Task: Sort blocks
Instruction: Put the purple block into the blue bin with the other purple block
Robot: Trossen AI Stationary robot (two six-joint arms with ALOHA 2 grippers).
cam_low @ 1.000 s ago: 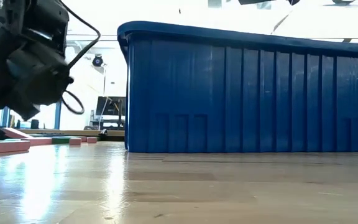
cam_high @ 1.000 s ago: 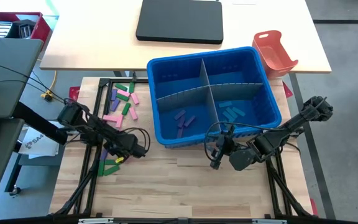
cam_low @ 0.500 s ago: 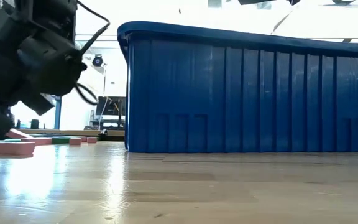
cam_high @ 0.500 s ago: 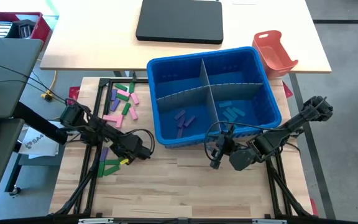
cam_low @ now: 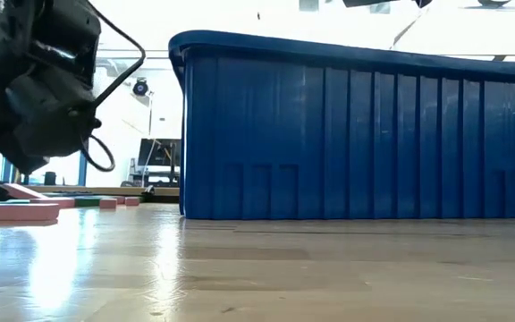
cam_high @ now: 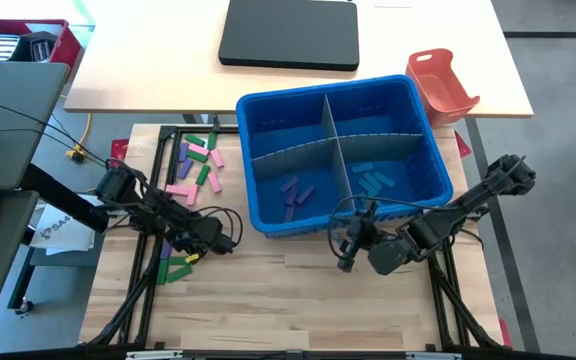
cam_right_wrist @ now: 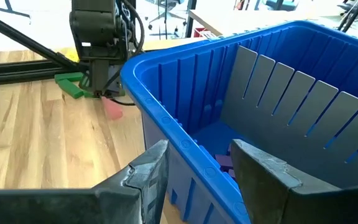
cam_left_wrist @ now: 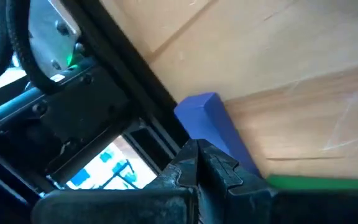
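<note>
Wooden table (cam_high: 298, 290): left pincer (cam_high: 173, 243) shut over blocks (cam_high: 196, 165), right pincer (cam_right_wrist: 194, 171) open.

Green, pink and purple blocks (cam_high: 196, 165) lie beside a blue bin (cam_high: 420, 150) (grey dividers (cam_high: 334, 150) inside).

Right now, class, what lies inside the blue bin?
The blue bin has grey dividers. Purple blocks lie in one near compartment, blue blocks in the other. The far compartments look empty, though walls shade their corners.

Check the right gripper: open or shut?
Open. In the right wrist view the right gripper has a clear gap between its fingers, nothing held, facing the blue bin.
</note>
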